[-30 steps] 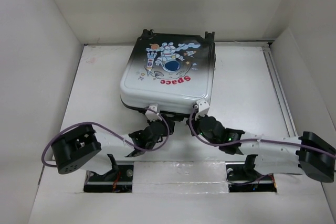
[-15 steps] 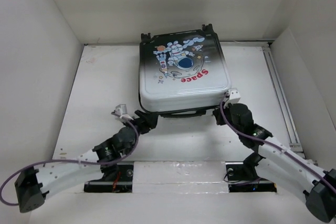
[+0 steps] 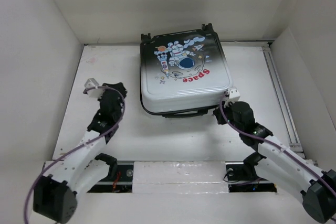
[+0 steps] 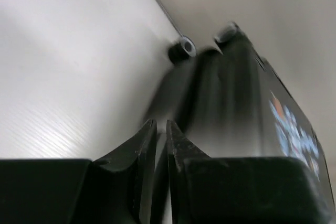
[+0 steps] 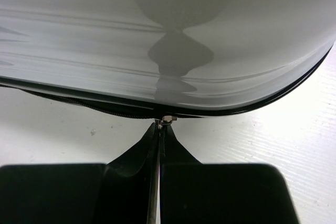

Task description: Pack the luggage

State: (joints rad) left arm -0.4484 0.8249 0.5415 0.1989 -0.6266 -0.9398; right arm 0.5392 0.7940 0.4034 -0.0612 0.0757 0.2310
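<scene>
White luggage is lying flat, right gripper pinching its zipper pull, left gripper hovering beside, almost pressed together.

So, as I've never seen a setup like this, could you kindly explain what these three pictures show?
These are two small robot arms bolted at the near edge of a white table. The wide picture comes from a fixed camera above and behind them. The other two come from a camera on each wrist, so the black wedges at the bottom are that arm's own fingers. On the table lies one suitcase with its lid down, white and black, printed with a cartoon astronaut and the word Space. The right end effector is shut at the case's near edge on what looks like the zip pull. The left end effector is off to the left of the case, its fingers nearly together with nothing between them.
</scene>
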